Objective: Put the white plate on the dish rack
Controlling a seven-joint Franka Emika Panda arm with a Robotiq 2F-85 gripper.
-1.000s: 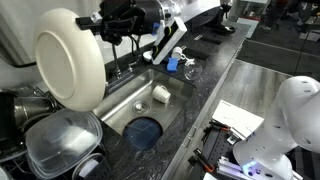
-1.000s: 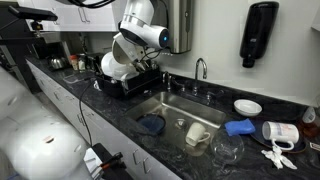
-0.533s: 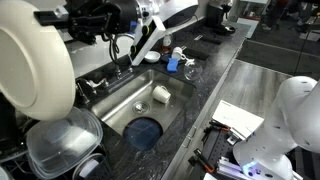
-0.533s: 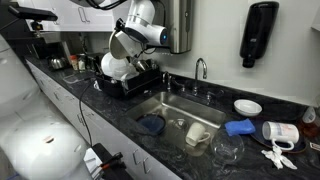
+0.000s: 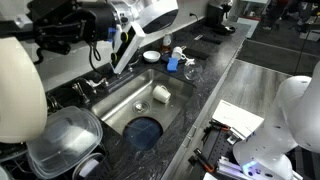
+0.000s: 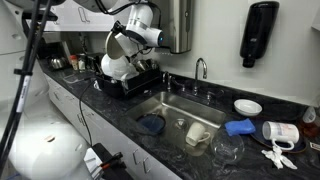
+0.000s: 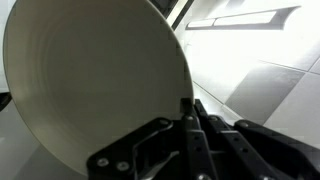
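Note:
The white plate (image 7: 90, 90) is large, round and cream-white, and it stands on edge in my gripper (image 7: 188, 108), which is shut on its rim. In an exterior view the plate (image 5: 18, 92) is at the far left, partly cut off by the frame edge, with the gripper (image 5: 42, 42) at its upper rim. In an exterior view the plate (image 6: 119, 46) hangs tilted just above the dish rack (image 6: 130, 88), a low dark-framed rack on the counter left of the sink.
A translucent domed container (image 5: 62, 140) lies below the plate. The steel sink (image 5: 125, 100) holds a cup (image 5: 160, 95) and a dark blue round dish. A small white bowl (image 6: 247, 106), a blue item (image 6: 238, 127) and a faucet (image 6: 201, 68) are near the sink.
The arm has carried the plate further left in an exterior view, over the rack side, until it is partly out of frame. The grip is unchanged.

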